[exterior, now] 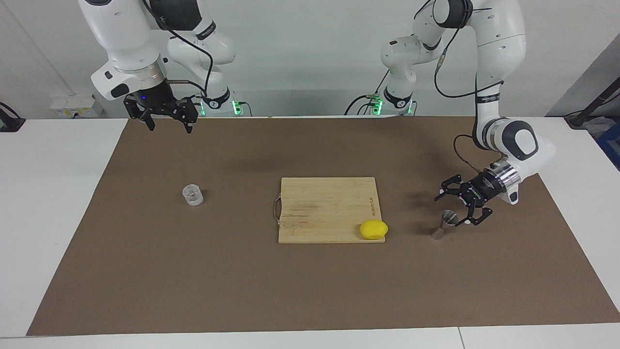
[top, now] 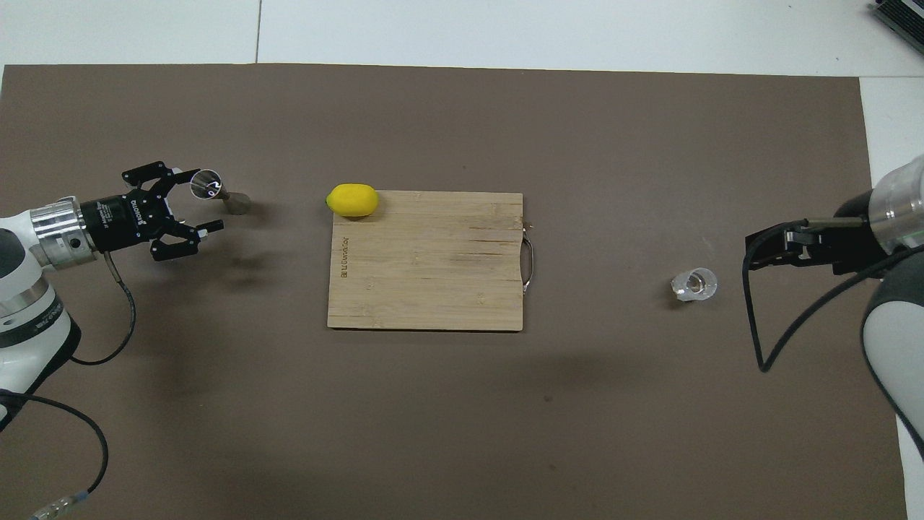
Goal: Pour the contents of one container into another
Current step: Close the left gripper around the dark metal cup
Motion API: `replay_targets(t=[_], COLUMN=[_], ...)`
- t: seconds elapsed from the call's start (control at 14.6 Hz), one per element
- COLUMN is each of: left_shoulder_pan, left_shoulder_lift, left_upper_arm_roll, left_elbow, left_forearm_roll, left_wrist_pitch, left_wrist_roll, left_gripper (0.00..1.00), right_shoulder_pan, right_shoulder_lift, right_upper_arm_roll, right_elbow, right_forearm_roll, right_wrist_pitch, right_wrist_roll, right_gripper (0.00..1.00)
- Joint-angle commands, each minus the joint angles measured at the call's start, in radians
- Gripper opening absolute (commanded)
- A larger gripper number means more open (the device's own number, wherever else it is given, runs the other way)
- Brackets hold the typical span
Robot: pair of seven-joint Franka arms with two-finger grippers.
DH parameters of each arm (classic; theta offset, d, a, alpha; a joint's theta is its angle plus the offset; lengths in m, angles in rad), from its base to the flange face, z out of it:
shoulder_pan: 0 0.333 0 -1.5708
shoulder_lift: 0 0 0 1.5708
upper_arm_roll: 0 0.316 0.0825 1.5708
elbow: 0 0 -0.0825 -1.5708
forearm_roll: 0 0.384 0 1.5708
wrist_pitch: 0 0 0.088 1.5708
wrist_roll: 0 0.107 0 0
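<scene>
Jigger [exterior: 444,225] stands beside spread left gripper [exterior: 453,208].

Left hand [exterior: 457,207] low, fingers spread; right hand [exterior: 166,121] raised, spread, waiting.

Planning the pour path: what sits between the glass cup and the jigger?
The cutting board, with a lemon on its corner toward the jigger. Bare mat either side, out to the glass cup. The overhead view shows it.

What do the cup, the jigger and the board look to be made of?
Cup: clear glass, apparently; see-through with thick, bright-edged walls.
Jigger: polished steel by its look; silvery, reflective rim.
Board: pale wood or bamboo, matte, with visible grain and a metal handle.
</scene>
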Motion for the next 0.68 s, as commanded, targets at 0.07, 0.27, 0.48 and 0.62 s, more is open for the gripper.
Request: replay_targets(t=[0.07, 0.27, 0.48, 0.62], left_shoulder_pan=[-0.009, -0.009, -0.007, -0.006], left_shoulder_lift=[0.004, 0.007, 0.007, 0.007], left_upper_arm_roll=[0.002, -0.012, -0.021, -0.021], left_elbow=[0.001, 0.001, 0.001, 0.003], left_forearm_roll=[-0.037, -0.08, -0.08, -0.082], left_wrist_pitch=[0.041, 0.065, 0.07, 0.07], left_wrist_roll=[0.016, 0.016, 0.018, 0.018], left_gripper=[1.0, 1.0, 1.0, 1.0], right_shoulder_pan=[-0.014, -0.012, -0.014, -0.014], right_shoulder_lift=[-0.019, -0.019, -0.019, -0.017], right_upper_arm_roll=[-0.002, -0.002, -0.004, -0.004], right_elbow=[-0.016, -0.016, -0.016, -0.016], right_forearm_roll=[0.023, 0.023, 0.023, 0.023], right_wrist_pitch=[0.0, 0.0, 0.0, 0.0], right_wrist_roll=[-0.023, -0.024, -0.026, -0.027], right_gripper=[1.0, 1.0, 1.0, 1.0])
